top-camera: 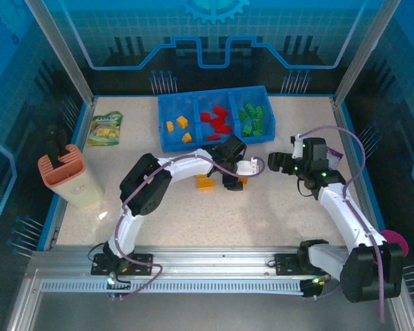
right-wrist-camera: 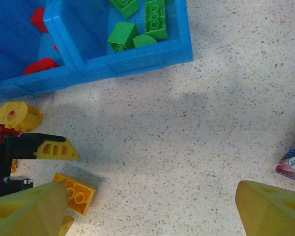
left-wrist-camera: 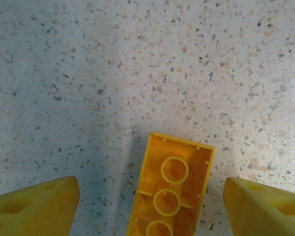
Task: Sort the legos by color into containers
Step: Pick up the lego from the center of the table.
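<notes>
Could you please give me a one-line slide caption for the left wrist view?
Open left tool poised over a yellow brick lying on the speckled table.

A pale speckled bench (top-camera: 276, 207) carries a green crinkled snack packet (top-camera: 105, 129) near its far left corner. A salmon ribbed plastic holder (top-camera: 61, 167) stands at the left edge, and a purple foil packet (right-wrist-camera: 292, 160) lies to the right.

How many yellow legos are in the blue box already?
3 yellow legos, all in the blue tray's left compartment: one by the left wall, one further back, one nearer the front. The front wall might hide a small one.
</notes>
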`<action>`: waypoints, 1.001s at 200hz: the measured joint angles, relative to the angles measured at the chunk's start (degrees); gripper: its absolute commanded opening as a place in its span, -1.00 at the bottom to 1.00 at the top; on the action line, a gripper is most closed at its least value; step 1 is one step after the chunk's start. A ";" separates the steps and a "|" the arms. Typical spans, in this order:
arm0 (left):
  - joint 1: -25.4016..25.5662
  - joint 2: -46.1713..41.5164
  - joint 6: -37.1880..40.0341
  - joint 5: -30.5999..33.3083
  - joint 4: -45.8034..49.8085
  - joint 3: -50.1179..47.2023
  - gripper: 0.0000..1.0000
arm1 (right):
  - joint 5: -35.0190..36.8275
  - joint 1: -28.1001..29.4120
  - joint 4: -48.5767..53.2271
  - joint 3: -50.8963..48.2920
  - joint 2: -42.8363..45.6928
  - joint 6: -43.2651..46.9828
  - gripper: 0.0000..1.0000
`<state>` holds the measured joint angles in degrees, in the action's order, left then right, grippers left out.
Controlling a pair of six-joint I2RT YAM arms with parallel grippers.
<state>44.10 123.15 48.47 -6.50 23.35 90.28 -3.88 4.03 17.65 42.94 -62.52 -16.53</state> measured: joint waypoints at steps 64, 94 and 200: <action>0.02 3.91 -0.57 0.17 4.87 4.72 0.13 | -1.09 -0.70 -0.87 0.00 -1.49 -0.02 0.79; 0.00 4.37 -0.46 0.44 6.80 5.68 -0.30 | -1.14 -0.74 -1.31 0.00 -2.05 -0.04 0.79; -4.37 -13.94 -17.66 3.69 2.82 -12.63 -0.50 | -1.81 -0.85 -2.12 0.00 -4.24 -0.42 0.79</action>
<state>39.72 109.21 30.81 -2.81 26.17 77.65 -5.69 3.18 15.53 42.94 -66.76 -16.95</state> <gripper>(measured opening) 0.324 0.896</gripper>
